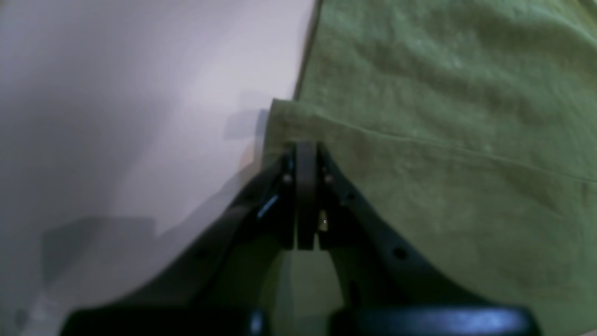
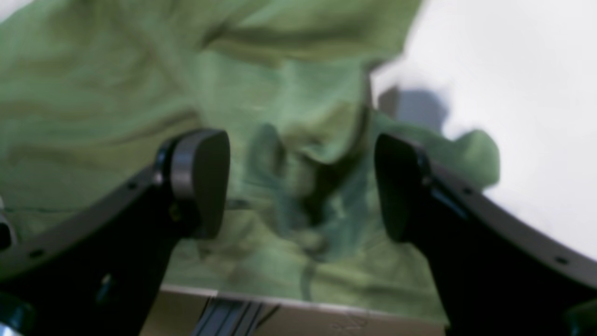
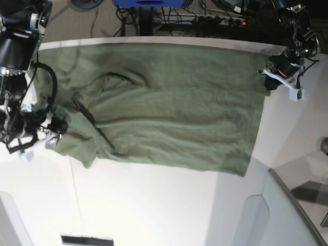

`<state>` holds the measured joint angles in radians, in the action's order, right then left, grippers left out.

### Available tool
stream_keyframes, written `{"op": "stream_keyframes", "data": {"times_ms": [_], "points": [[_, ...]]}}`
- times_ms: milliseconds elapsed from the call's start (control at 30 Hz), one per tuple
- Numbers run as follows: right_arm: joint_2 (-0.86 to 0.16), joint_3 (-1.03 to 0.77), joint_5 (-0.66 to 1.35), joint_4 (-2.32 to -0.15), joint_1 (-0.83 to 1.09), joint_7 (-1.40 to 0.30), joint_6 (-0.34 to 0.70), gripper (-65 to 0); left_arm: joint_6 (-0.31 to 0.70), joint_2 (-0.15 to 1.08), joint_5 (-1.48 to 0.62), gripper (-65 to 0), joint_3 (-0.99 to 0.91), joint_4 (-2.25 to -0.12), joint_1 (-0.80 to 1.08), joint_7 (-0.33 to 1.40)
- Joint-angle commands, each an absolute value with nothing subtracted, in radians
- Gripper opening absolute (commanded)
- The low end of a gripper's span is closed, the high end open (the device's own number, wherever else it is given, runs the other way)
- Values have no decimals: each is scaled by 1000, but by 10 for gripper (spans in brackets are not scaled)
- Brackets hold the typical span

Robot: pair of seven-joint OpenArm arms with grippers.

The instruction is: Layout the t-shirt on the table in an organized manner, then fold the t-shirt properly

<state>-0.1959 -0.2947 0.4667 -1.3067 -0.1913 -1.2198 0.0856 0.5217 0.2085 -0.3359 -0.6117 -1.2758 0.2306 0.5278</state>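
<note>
Across the white table [image 3: 154, 210] the t-shirt [image 3: 169, 113] lies spread flat, rumpled near its sleeve. At the view's left the right gripper [image 2: 301, 186] hovers over that bunched sleeve, jaws spread; at the right, the left gripper [image 1: 306, 154] pinches the hem corner. Cables [image 3: 205, 15] crowd the floor behind, and a grey panel [image 3: 292, 205] sits at the near-right corner.

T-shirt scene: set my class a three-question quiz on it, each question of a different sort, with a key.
1. True or false: the t-shirt lies in a tight ball.
2. Which gripper is shut on the shirt's edge? A) left B) right
3. Fill in: the right gripper's jaws stand ____ over bunched cloth.

Key:
1. False; it is spread wide across the table, wrinkled at one end.
2. A; the left gripper pinches the hem.
3. Open.
</note>
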Motion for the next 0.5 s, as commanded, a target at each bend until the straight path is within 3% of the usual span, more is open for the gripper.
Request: {"op": "stream_keyframes", "data": {"times_ms": [0, 300, 467], "points": [[-213, -298, 483, -1305, -228, -1213, 76, -191, 524, 223, -346, -650, -615, -1291, 225, 509], [-263, -292, 483, -1245, -288, -1239, 68, -191, 524, 222, -346, -650, -615, -1290, 225, 509], [-272, -197, 483, -1244, -308, -1257, 65, -191, 524, 222, -346, -650, -615, -1290, 223, 509]]}}
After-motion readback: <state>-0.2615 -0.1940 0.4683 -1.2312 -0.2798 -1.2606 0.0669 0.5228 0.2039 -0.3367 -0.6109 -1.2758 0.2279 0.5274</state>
